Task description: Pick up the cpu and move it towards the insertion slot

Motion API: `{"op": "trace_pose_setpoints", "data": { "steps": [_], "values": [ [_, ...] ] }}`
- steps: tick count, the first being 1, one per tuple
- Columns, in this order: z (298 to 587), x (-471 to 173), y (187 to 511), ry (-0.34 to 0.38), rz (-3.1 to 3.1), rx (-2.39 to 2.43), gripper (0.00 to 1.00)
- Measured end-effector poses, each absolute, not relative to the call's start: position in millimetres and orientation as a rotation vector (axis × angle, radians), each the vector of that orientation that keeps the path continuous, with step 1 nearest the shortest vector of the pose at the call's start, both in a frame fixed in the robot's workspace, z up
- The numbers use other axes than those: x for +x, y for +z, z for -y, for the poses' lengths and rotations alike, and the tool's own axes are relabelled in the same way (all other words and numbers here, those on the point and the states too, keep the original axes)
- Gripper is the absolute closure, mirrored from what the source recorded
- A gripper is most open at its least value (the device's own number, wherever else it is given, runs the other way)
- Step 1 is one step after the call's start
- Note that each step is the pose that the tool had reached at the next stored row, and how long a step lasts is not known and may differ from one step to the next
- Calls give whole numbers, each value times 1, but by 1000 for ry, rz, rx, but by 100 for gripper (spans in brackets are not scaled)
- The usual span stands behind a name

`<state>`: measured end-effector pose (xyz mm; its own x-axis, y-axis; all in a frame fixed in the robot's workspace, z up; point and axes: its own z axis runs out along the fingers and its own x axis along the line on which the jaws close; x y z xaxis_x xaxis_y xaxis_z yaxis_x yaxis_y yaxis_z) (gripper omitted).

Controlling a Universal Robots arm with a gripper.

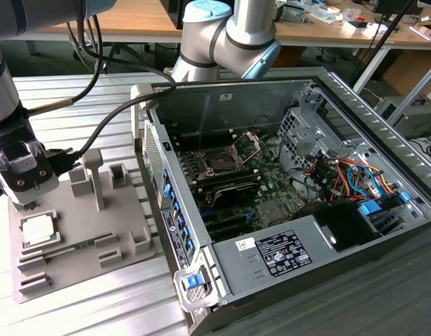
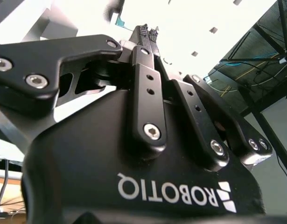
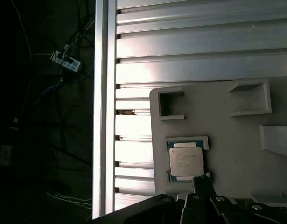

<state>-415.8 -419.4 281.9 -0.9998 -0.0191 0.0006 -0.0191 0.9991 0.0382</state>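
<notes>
The cpu (image 1: 40, 229), a small square chip with a silvery top, lies flat in a recess near the corner of the grey tray (image 1: 96, 262) at the exterior view's left. My gripper (image 1: 22, 204) hangs just above it, fingers pointing down. In the first wrist view the cpu (image 3: 185, 161) sits right in front of my gripper (image 3: 203, 180). In the second wrist view the gripper (image 2: 148, 31) is shut, pads together with nothing between them. The insertion slot (image 1: 219, 162) lies on the green motherboard inside the open computer case, with its metal bracket (image 1: 247, 143) hinged up.
The open computer case (image 1: 292, 91) stands at the exterior view's right, with a power supply (image 1: 285, 248) and coloured cables (image 1: 355, 175) inside. Upright grey blocks (image 1: 94, 175) rise from the tray. The slatted metal table's edge (image 3: 100, 112) runs close to the tray.
</notes>
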Motion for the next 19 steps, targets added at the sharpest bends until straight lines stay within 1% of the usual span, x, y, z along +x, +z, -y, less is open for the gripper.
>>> {"op": "trace_pose_setpoints", "data": {
  "steps": [19],
  "values": [
    [421, -419, 264, -60, 3140, 30, 89]
  ]
}}
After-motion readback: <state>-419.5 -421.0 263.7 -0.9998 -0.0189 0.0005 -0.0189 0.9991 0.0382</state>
